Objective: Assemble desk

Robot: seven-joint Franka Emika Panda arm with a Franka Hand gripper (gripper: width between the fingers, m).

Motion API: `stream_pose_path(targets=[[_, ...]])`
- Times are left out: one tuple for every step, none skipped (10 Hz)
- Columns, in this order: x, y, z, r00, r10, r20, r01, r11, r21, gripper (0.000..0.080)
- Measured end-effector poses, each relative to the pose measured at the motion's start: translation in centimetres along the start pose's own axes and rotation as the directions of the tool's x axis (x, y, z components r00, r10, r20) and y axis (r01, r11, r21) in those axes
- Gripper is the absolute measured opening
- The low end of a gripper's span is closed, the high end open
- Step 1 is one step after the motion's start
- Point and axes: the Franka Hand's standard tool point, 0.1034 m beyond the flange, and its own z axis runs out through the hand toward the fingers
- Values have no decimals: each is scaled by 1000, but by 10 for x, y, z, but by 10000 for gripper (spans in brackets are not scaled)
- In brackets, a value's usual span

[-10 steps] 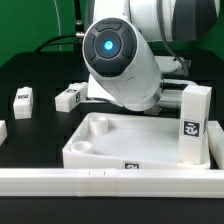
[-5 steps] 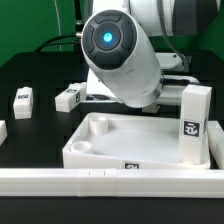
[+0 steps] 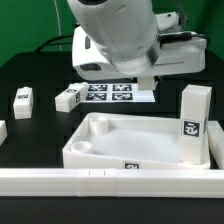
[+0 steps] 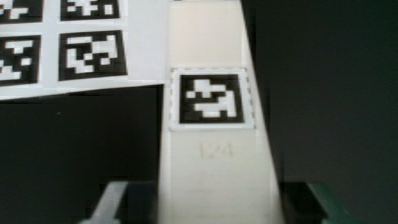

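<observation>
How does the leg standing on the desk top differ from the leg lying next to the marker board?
The standing leg is upright at the desk top's corner on the exterior view's right; the lying leg rests on its side on the table, apart from the desk top. Both are white posts with a black-and-white tag.

White desk top (image 3: 100,150); white leg (image 4: 210,170) bears black-and-white tag (image 4: 210,100); table (image 3: 40,75) looks black.

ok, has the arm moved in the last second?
Yes. The arm has risen: it covered the marker board before, and now the board shows below it in the exterior view.
</observation>
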Motion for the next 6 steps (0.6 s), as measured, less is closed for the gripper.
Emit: stream_pose_path(targets=[[3,0,-1,1000,0,-25,0,1000,-1,289],[3,0,-1,1000,0,-24,0,1000,0,290],[4,1,0,1000,1,-25,-1,1000,0,290],[12,1,-6,997,-12,-82,12,1000,-1,290],[11,-2,-24,989,-29,-143,28,1000,-4,290],[10,-6,-48,970,-52,-237,53,999,-6,290]])
